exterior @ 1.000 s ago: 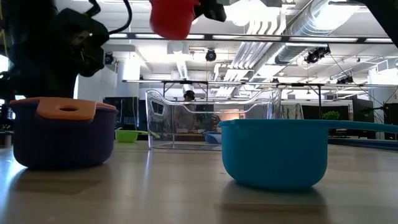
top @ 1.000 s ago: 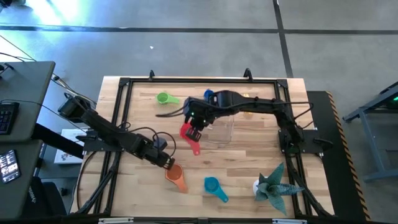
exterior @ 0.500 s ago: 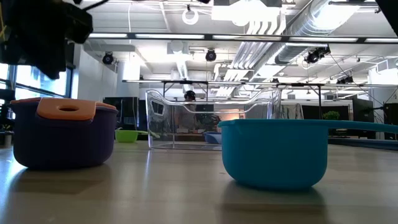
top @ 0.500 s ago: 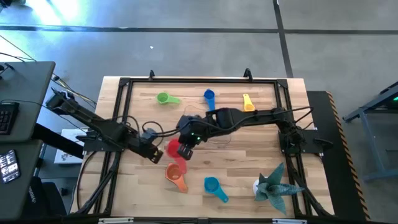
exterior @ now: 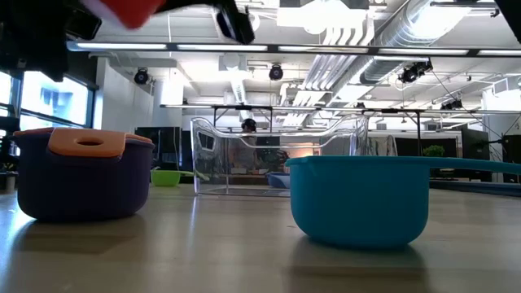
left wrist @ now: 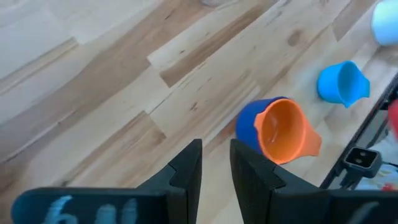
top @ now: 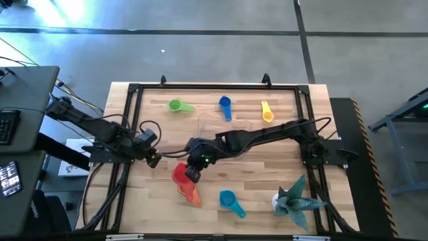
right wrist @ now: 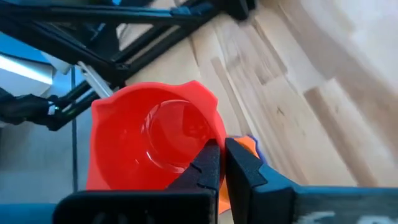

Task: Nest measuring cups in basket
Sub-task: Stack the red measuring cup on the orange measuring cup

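Red cup (exterior: 122, 8) cut off at low view's top
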